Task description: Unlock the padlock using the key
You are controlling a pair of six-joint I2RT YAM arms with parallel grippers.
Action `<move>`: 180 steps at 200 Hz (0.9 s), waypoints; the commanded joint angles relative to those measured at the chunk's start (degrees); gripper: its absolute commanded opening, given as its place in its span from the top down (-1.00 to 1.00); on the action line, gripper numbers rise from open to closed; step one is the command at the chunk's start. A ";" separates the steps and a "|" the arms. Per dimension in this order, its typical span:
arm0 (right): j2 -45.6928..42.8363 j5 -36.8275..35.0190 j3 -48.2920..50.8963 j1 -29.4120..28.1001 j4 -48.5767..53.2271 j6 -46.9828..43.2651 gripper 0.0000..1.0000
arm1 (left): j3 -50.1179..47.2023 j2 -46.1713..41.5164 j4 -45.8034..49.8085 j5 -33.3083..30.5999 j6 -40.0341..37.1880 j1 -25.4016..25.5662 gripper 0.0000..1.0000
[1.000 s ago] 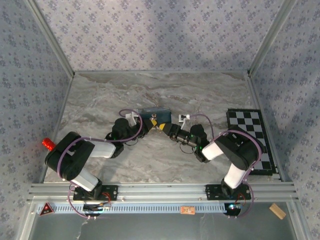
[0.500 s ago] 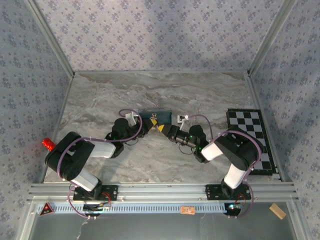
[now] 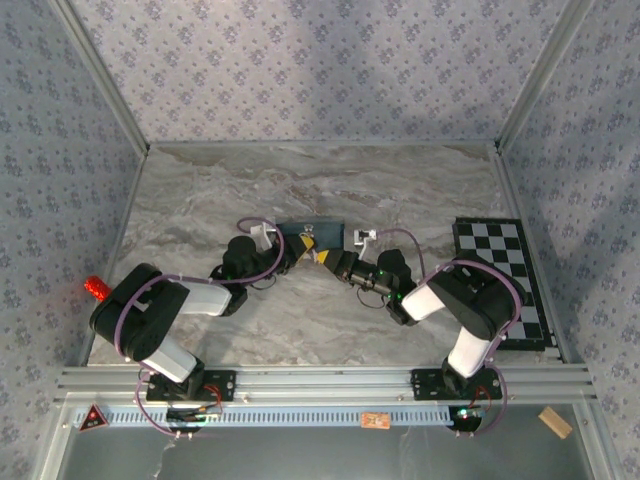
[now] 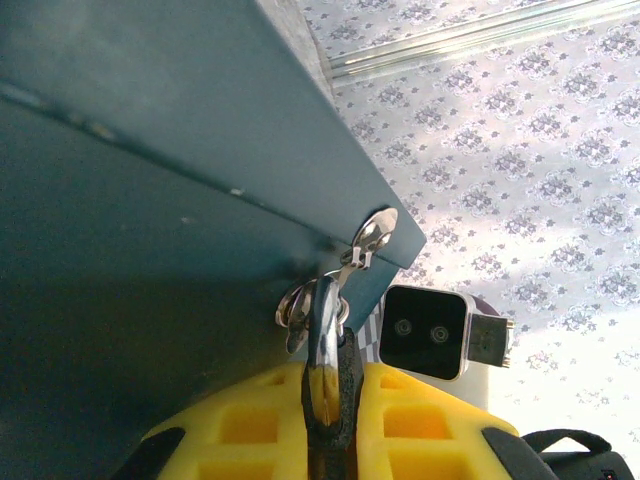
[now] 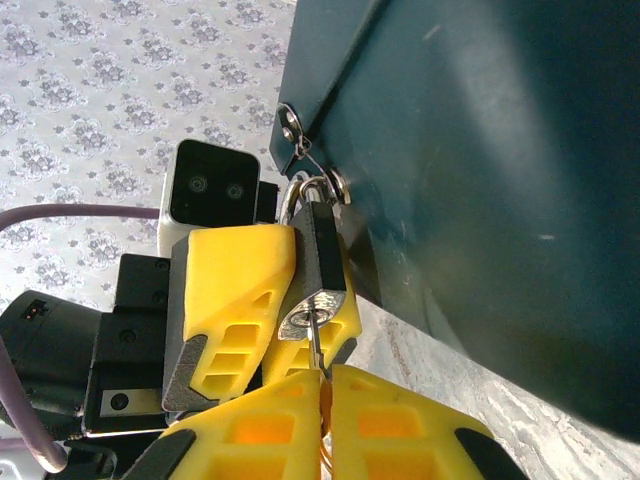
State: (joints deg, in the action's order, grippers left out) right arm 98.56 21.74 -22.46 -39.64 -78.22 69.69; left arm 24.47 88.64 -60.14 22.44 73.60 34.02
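Padlock (image 5: 322, 262) hangs by its shackle from the hasp (image 5: 297, 135) on the near face of the dark blue box (image 5: 480, 180), mid-table. Left gripper (image 4: 333, 395) clamped on the padlock body. Right gripper (image 5: 322, 395) pinched together on the key (image 5: 315, 345), whose blade meets the keyhole

Black padlock (image 5: 322, 255); dark teal box (image 5: 480, 150); grey marbled table (image 3: 300, 190); checkered board (image 3: 500, 240).
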 commanded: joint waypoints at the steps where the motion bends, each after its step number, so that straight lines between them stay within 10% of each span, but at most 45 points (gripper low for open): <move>1: 0.65 -0.39 -1.35 0.07 -1.59 0.10 0.83 | 0.84 -0.74 -5.70 0.39 -0.30 0.04 1.00; 180: 1.62 0.27 -3.28 1.40 -1.58 1.53 0.89 | 1.63 -1.53 -3.49 1.03 -1.88 1.40 1.00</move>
State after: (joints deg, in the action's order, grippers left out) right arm 99.24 22.52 -23.22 -38.02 -78.19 71.16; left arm 24.47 88.60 -60.16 21.19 73.12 34.15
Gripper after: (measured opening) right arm 0.065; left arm 0.117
